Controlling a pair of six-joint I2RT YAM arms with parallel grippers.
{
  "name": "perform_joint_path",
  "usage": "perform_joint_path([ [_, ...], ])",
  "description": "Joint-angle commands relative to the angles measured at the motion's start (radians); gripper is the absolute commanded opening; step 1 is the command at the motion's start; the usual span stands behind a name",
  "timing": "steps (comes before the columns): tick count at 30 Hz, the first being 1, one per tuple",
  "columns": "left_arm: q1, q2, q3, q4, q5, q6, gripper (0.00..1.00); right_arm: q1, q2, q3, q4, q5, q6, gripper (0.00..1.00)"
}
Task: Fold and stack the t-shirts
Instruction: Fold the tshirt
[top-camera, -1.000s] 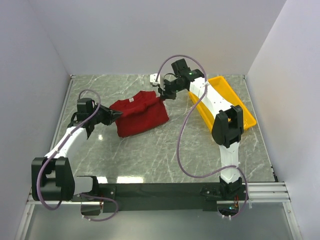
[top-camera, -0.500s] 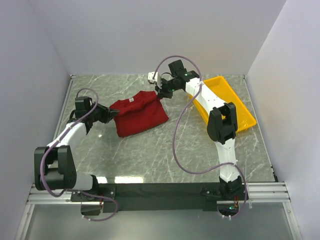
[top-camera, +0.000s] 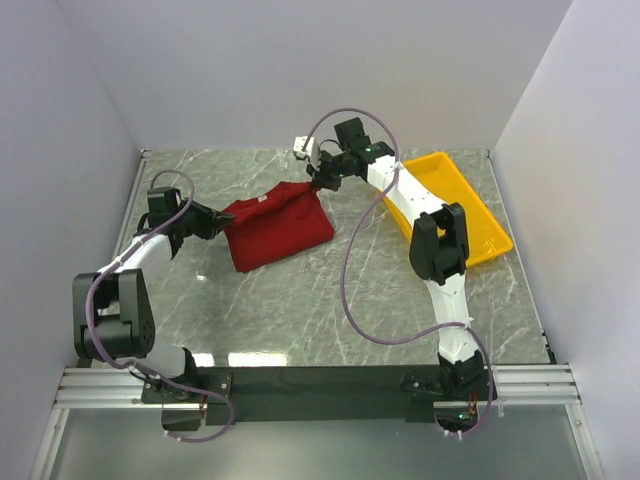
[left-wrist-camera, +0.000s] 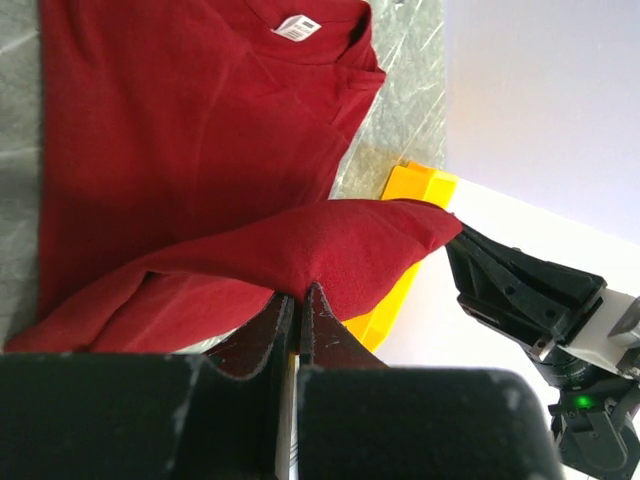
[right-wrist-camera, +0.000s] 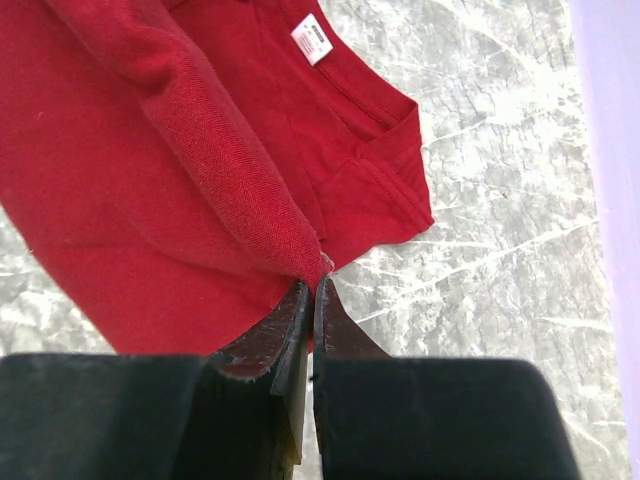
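A dark red t-shirt lies on the marble table, partly lifted between the two arms, with its white neck label showing. My left gripper is shut on the shirt's left edge; in the left wrist view its jaws pinch a fold of red cloth. At the shirt's far right corner my right gripper is shut on the cloth, and the right wrist view shows its tips clamping a raised ridge of the t-shirt. The label shows there too.
A yellow tray sits at the right of the table, partly under the right arm. The grey marble table is walled at the back and both sides. A small white part is mounted on the right arm's wrist.
Both grippers have moved toward the back of the table and slightly left, carrying the shirt's edges with them. The shirt has shifted a little away from the arms' bases.
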Motion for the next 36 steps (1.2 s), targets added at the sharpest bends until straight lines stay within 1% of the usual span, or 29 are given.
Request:
perform_joint_path([
  [1,0.011,0.014,0.046,0.055,0.030,0.026,0.01,0.008,0.021,0.049,0.064,0.014,0.025,0.00],
  [6,0.019,0.051,0.069,0.056,0.044,0.035,0.01,0.014,0.037,0.055,0.093,0.040,0.040,0.00],
  [16,0.033,0.072,0.078,0.058,0.045,0.041,0.01,0.020,0.060,0.054,0.165,0.074,0.086,0.00],
  [36,0.062,0.149,0.095,0.078,0.057,0.050,0.01,0.043,0.116,0.075,0.224,0.132,0.106,0.00],
])
